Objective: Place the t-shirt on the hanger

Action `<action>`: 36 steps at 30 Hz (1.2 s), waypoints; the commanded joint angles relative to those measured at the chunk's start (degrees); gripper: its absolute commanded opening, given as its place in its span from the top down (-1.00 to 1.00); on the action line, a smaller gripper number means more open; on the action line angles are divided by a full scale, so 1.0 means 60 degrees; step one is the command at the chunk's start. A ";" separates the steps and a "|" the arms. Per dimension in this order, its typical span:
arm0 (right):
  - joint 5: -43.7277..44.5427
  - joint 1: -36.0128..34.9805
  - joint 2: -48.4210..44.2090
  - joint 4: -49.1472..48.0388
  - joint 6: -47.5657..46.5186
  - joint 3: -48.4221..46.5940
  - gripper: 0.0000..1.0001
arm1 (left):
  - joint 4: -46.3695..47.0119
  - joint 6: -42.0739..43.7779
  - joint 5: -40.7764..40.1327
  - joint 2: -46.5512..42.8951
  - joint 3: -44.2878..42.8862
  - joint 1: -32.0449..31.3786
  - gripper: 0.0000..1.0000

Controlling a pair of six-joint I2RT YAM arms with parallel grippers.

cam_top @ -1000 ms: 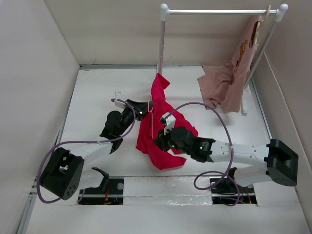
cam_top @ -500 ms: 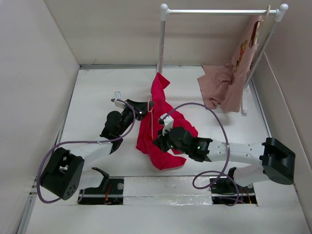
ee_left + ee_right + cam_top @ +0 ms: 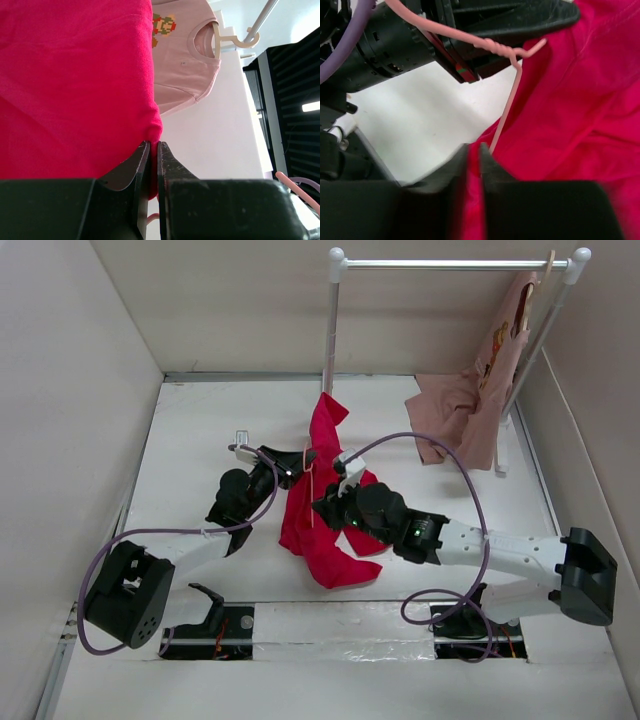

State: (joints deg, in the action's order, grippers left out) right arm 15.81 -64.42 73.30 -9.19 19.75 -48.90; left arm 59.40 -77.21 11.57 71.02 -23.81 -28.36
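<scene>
On the desk (image 3: 200, 420), near its middle, the crimson t-shirt (image 3: 322, 502) is seen bunched, with one end reaching toward the rack pole (image 3: 330, 330). The salmon wire hanger (image 3: 506, 105) is laid against the cloth. The right gripper (image 3: 472, 149) has its fingers closed on red fabric. The left gripper (image 3: 154, 146) has its fingers closed on the shirt's edge.

The right gripper (image 3: 322, 508) now sits farther from the arm bases and a little closer to the left arm than a second ago, with its jaws pinched on the t-shirt (image 3: 322, 435) beside the hanger (image 3: 505, 112) wire. Behind its wrist the cloth is drawn in narrower. The purple cable (image 3: 400, 435) arcs higher, and the arm's rear block sits further right.
</scene>
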 commanded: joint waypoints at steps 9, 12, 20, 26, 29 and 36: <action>-0.1978 -0.0278 0.0161 -0.0798 0.0502 0.1266 -0.05 | 0.0691 -0.0007 0.0122 -0.0514 -0.0147 0.0054 1.00; -0.1100 -0.0453 0.0410 -0.0564 0.0532 0.1149 -0.04 | 0.0633 -0.0022 0.0151 -0.0558 -0.0177 0.0054 1.00; 0.0074 -0.0454 0.1303 -0.0988 0.0459 0.0871 0.03 | 0.0399 -0.0022 0.0224 -0.0777 -0.0264 0.0054 1.00; 0.0440 -0.0454 0.2168 -0.1616 0.0459 0.0651 0.49 | 0.0252 0.0007 0.0224 -0.0909 -0.0206 0.0054 1.00; 0.1025 -0.0541 0.2037 -0.1808 0.0298 0.0519 0.52 | 0.0237 0.0007 0.0224 -0.0895 -0.0147 0.0054 1.00; 0.2256 -0.0542 0.1203 -0.1472 -0.0171 0.0300 0.55 | 0.0223 0.0065 0.0224 -0.0837 -0.0074 0.0054 1.00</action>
State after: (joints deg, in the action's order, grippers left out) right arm 21.98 -67.83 84.12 -13.52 21.19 -43.05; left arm 58.13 -77.06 11.00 67.24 -23.81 -27.86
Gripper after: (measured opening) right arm 0.234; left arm 0.043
